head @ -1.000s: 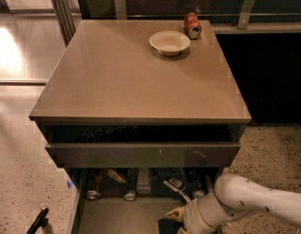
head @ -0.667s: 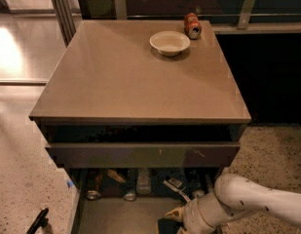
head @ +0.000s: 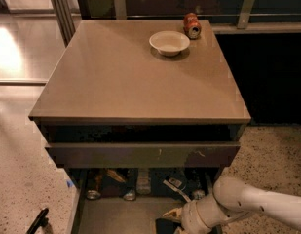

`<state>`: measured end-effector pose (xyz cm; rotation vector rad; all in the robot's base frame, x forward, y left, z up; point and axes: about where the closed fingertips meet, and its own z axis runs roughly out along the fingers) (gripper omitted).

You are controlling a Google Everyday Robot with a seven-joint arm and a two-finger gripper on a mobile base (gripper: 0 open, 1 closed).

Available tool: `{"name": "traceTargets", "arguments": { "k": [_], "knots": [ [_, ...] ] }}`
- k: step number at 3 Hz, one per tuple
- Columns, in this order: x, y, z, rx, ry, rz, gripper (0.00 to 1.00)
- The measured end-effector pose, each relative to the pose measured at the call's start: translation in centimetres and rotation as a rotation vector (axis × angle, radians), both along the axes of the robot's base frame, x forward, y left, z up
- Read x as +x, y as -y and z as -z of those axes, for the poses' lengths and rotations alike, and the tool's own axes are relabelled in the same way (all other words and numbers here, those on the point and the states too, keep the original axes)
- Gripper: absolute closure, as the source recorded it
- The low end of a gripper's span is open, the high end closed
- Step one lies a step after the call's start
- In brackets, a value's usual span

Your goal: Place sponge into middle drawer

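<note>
Claw [head: 169, 221] hangs low over middle drawer [head: 116, 217] floor.

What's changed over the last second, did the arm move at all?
The arm moved down slightly. The gripper remains low over the middle drawer, near its right wall. The white bowl and red can sit unmoved on the cabinet top.

sponge [head: 172, 213]: pale yellow/dark, at gripper [head: 174, 222], over drawer floor | middle drawer [head: 116, 214]: pulled open, grey floor
</note>
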<state>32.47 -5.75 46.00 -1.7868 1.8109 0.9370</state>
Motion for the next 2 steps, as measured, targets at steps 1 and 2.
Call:
{"name": "traceTargets", "arguments": {
  "k": [1, 2],
  "knots": [
    [1.04, -0.83, 1.34, 0.018, 0.015, 0.032, 1.0],
    [1.04, -0.83, 1.34, 0.018, 0.015, 0.032, 1.0]
  ]
}}
